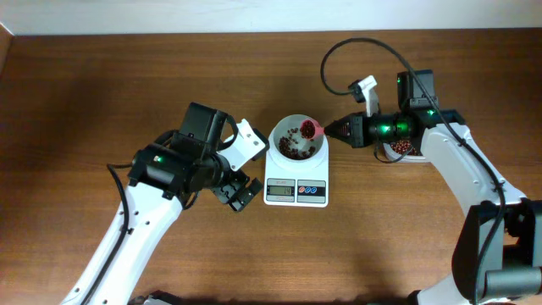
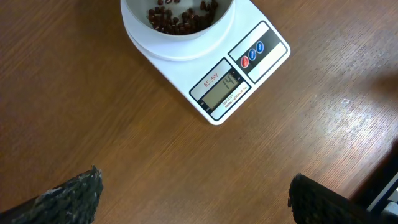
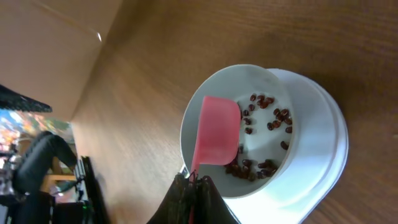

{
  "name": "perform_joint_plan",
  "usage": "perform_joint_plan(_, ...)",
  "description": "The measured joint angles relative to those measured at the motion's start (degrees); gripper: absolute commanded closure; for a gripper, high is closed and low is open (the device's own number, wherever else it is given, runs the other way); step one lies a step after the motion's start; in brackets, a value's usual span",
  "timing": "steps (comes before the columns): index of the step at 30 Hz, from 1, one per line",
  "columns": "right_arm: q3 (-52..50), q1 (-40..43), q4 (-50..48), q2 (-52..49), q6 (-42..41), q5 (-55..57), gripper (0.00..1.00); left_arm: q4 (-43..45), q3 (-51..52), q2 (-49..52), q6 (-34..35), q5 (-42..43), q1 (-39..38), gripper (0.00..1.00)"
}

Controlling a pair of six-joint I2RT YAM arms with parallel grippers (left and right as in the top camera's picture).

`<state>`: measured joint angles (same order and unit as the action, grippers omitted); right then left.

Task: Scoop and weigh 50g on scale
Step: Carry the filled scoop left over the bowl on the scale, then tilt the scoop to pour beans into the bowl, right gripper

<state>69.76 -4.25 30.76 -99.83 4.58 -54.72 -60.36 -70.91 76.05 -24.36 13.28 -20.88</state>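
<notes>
The white scale (image 1: pixel 295 188) sits mid-table with a white bowl (image 1: pixel 282 134) on its platform. Dark red-brown beans (image 1: pixel 293 151) lie scattered in the bowl. My right gripper (image 1: pixel 335 130) is shut on the handle of a pink scoop (image 1: pixel 311 129), whose cup hangs over the bowl's right rim. In the right wrist view the scoop (image 3: pixel 216 130) covers the bowl's left and middle part, the beans (image 3: pixel 277 118) lie to the right of it and my gripper (image 3: pixel 196 182) pinches the handle. My left gripper (image 1: pixel 246 174) stands open just left of the scale (image 2: pixel 239 74), whose display reads 14.
A small tub of beans (image 1: pixel 405 150) stands at the right, mostly hidden under my right arm. A black cable (image 1: pixel 339 51) loops above the right wrist. Bare wooden table (image 2: pixel 124 137) lies between the left fingers (image 2: pixel 74 193) and the scale.
</notes>
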Motion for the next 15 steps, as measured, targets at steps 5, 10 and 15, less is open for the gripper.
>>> perform_joint_plan(5, 0.0, -0.2, -0.5, 0.0, 3.1, -0.1, 0.96, 0.0, 0.0, 0.0, 0.0, 0.0, 0.0, 0.01)
perform_joint_plan(10, 0.0, -0.2, -0.9, 0.0, 5.0, -0.8, 0.96, 0.0, 0.0, 0.0, 0.0, 0.0, 0.0, 0.01)
perform_joint_plan(15, 0.0, -0.2, -1.5, -0.1, 4.7, -0.2, 0.96, 0.0, 0.0, 0.0, 0.0, 0.0, 0.0, 0.01)
